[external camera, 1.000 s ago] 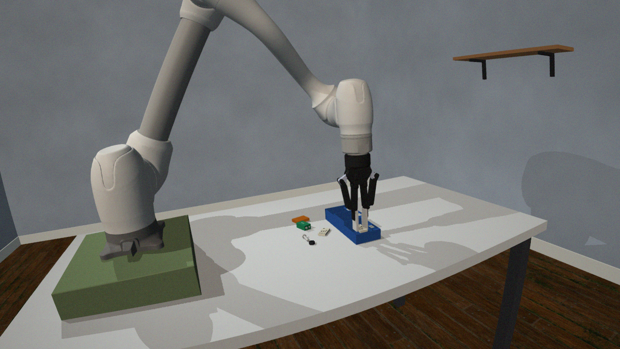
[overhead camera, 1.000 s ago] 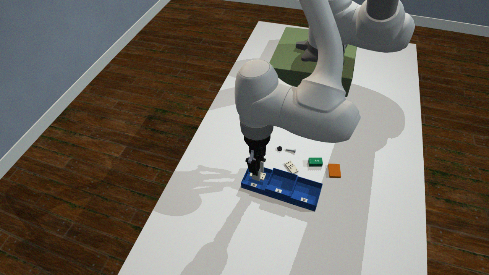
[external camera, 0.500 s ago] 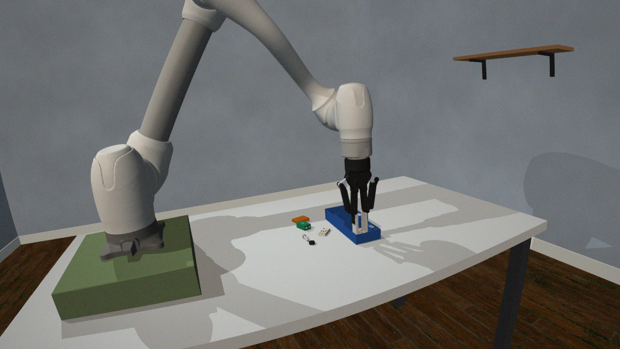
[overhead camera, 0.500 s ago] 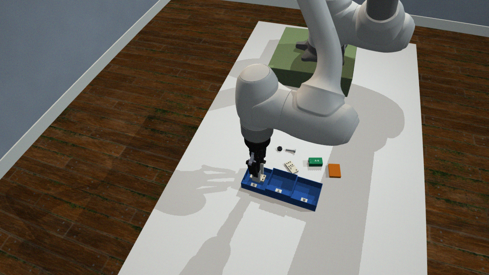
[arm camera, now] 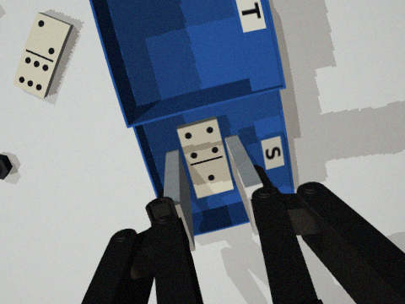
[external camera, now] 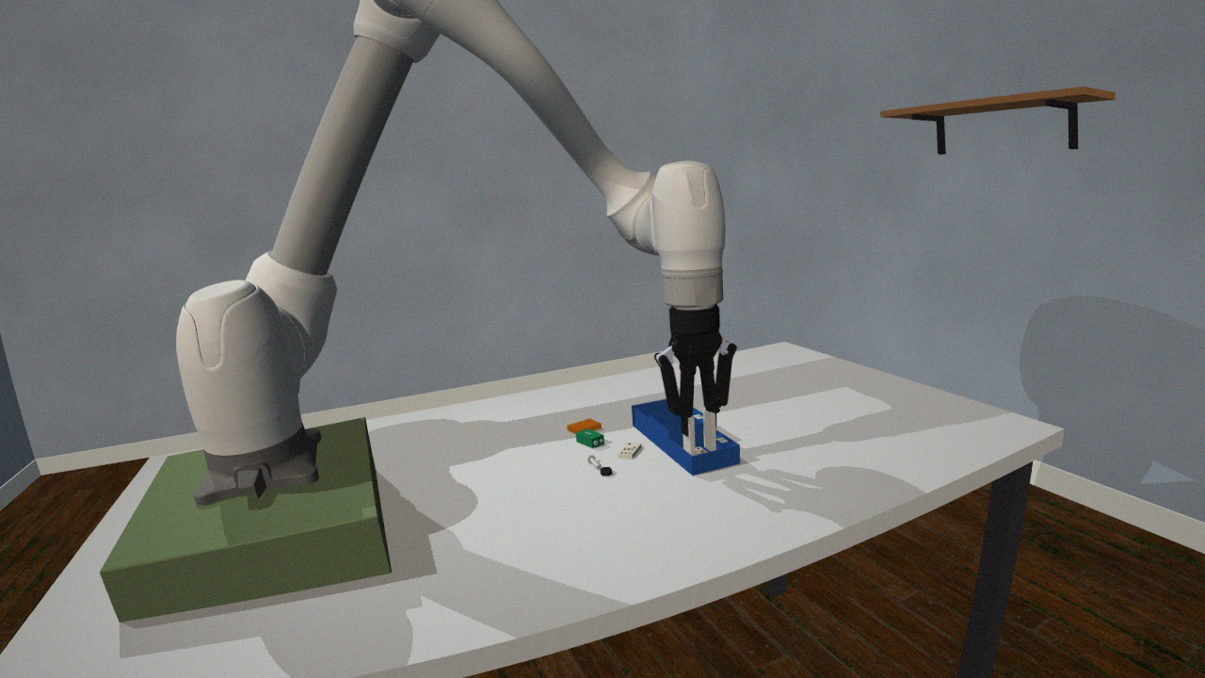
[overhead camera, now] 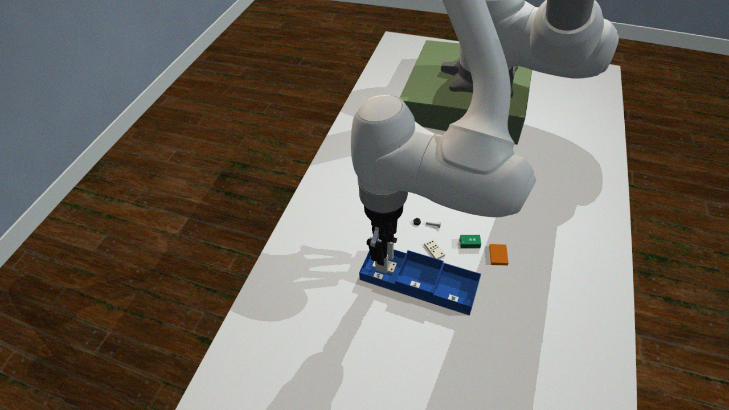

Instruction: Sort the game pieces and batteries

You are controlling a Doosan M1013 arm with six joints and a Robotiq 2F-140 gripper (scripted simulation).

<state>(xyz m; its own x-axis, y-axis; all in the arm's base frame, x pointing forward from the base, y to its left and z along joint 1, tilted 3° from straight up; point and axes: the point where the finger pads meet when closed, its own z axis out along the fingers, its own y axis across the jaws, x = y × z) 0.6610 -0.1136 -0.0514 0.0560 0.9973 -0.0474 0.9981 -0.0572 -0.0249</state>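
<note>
A blue tray of three bins lies on the white table. My gripper reaches into the end bin marked S, also seen in the top and exterior views. A cream domino lies in bin S between the fingers, which stand slightly apart from it, so the gripper is open. The bin marked T beside it is empty. A second domino lies on the table behind the tray. A green battery lies further right.
An orange block lies next to the battery. A bolt and a black nut lie behind the domino. The green base block holds the arm at the table's far end.
</note>
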